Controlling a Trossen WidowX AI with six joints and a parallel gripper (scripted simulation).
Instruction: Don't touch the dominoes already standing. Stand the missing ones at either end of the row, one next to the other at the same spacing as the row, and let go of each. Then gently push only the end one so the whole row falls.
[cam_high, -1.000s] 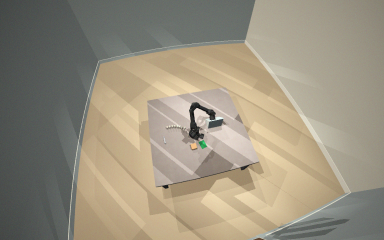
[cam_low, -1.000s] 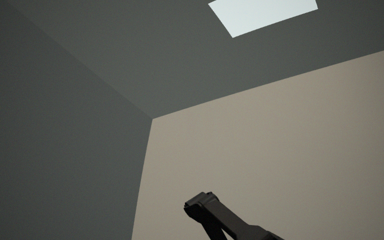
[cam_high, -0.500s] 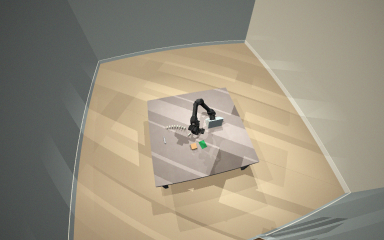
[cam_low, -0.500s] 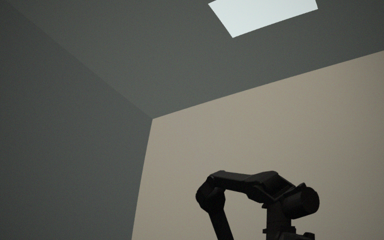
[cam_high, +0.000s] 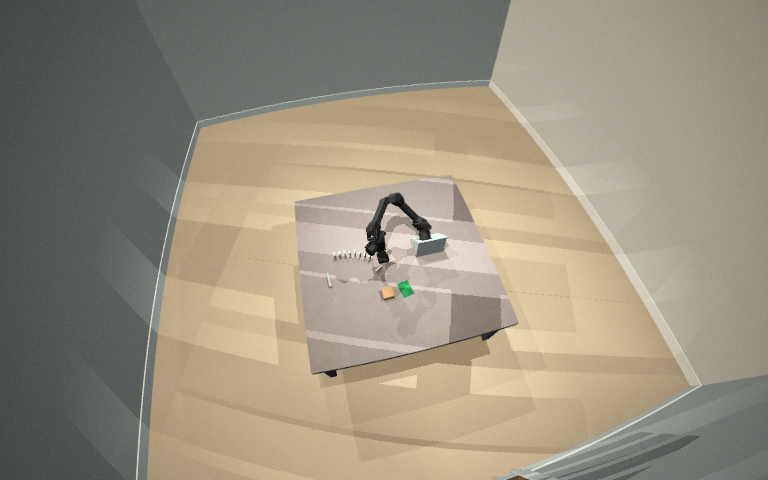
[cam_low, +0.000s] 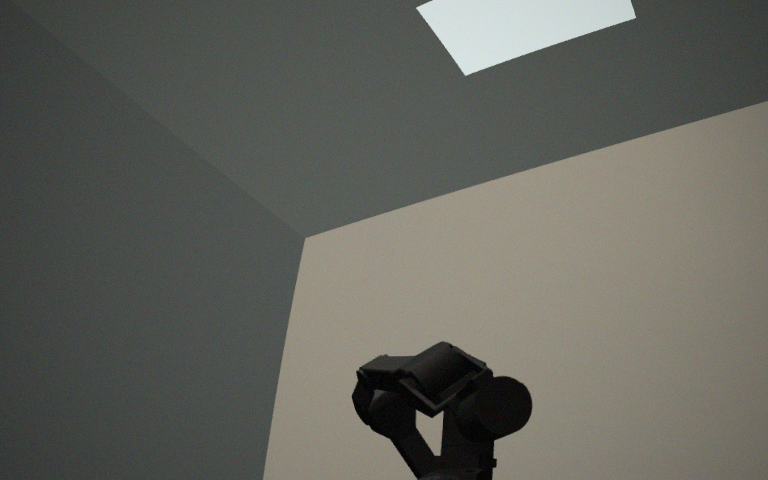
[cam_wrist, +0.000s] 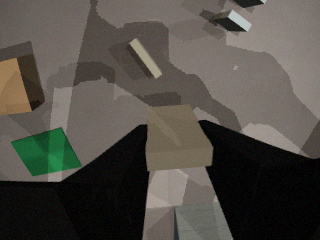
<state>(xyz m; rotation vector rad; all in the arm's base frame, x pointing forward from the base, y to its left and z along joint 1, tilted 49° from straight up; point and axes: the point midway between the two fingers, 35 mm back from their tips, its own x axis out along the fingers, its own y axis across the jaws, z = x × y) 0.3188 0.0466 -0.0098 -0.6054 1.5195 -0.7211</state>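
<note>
I've got the claw (cam_high: 383, 262) (cam_wrist: 172, 131) clamped on a tan domino (cam_wrist: 180, 137), a black finger on its L and R sides in the wrist cam. Can't tell from here whether the domino's bottom is touching the table (cam_high: 351, 333).

Top cam has the standing row (cam_high: 352, 254) in a shallow curve, nr the claw, w/ its closest end partly crowded by the arm (cam_high: 394, 199) (cam_low: 441, 370). The pieces look upright and spaced apart.

Wrist cam also gives me a narrow tan piece (cam_wrist: 145, 58) ahead of the held one — apart from it, set at a slant — and two pale-topped dominoes (cam_wrist: 232, 21) at the upper R edge, the farther one cut off by the frame. In the top cam there's a small tan shape (cam_high: 378, 269) just by the claw; too small to say which piece that is.

Well apart from the claw, past the row's far end and nearer the table's front, a slim whitish stick (cam_high: 329, 279) sits on its own.

Orange block (cam_high: 387, 292) (cam_wrist: 15, 86) and green square (cam_high: 405, 288) (cam_wrist: 46, 151) are side by side w/ a gap, both nr the claw. A pale grey box (cam_high: 430, 245) is right by the arm's foot. Ext cam only gets me dark arm joints against the wall, no claw.
</note>
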